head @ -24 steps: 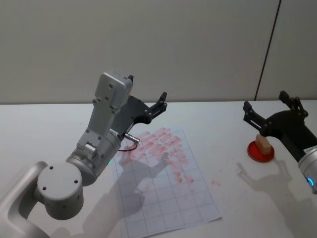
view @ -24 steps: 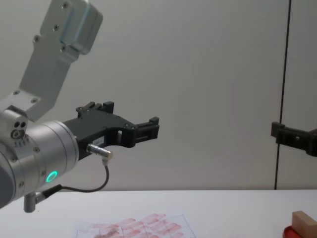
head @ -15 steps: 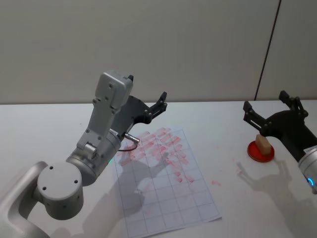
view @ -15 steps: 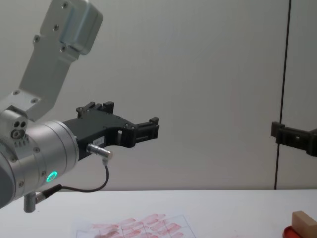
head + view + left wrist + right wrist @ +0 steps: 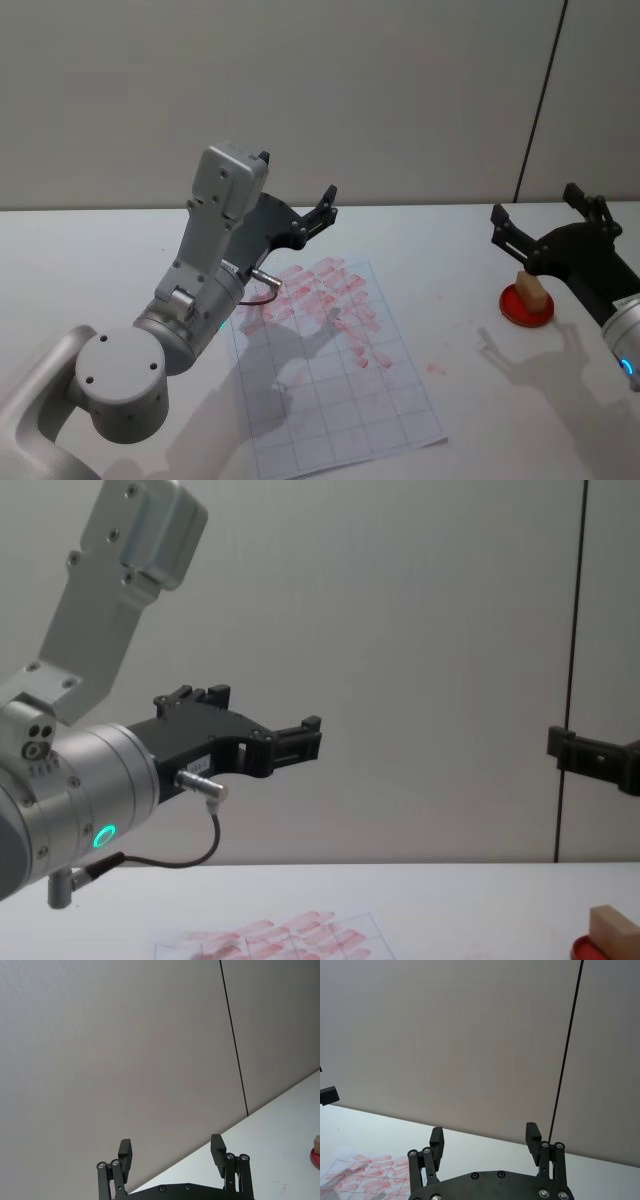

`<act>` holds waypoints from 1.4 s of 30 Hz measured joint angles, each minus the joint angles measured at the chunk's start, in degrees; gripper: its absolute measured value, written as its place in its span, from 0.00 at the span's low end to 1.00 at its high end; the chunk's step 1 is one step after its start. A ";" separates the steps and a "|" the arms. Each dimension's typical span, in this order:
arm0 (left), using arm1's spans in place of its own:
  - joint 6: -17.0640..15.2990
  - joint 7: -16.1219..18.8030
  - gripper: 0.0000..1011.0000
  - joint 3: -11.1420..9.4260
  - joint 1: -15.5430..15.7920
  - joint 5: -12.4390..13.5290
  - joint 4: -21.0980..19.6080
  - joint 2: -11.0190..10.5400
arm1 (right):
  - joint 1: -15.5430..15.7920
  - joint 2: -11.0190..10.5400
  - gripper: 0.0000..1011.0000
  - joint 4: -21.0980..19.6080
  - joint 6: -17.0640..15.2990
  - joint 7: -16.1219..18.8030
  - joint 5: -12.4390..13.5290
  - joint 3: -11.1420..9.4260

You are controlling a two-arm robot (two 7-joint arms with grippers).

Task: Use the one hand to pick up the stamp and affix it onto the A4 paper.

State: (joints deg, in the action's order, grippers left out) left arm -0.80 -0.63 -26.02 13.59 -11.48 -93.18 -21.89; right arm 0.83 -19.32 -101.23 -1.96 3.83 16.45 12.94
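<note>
At the right of the head view, the stamp [image 5: 533, 289] rests on the red ink pad [image 5: 514, 312], just beneath the right pincer [image 5: 533, 207], which is released and empty. It should descend straight and straddle the block squarely. The left pincer [image 5: 170, 1146], also released, hovers over the A4 paper [image 5: 340, 400].

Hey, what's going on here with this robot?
The right gripper hovers in the air near the stamp, jaws open. The stamp rests on the red ink pad, not yet picked up. The left gripper is held up over the paper, jaws open and holding nothing. The paper already carries rows of red marks.
</note>
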 joint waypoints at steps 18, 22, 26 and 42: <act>0.00 0.00 0.99 0.00 0.00 0.00 0.00 0.00 | -1.06 2.06 0.99 -1.79 -9.71 -5.16 -1.21 0.49; 0.00 0.00 0.99 0.00 0.00 0.00 0.00 0.00 | -1.95 2.50 0.99 -1.23 -12.72 -6.07 -1.73 0.35; 0.00 0.00 0.99 0.00 0.00 0.00 0.00 0.00 | -3.08 2.87 0.99 0.05 -15.20 -6.50 -2.38 0.13; 0.00 0.00 0.99 0.00 0.00 0.00 0.00 0.00 | -6.66 3.69 0.99 6.26 -21.48 -4.53 -5.69 -0.17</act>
State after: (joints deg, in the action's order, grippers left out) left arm -0.80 -0.63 -26.02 13.59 -11.48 -93.18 -21.89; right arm -5.83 -15.64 -94.97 -23.43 -0.70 10.75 12.76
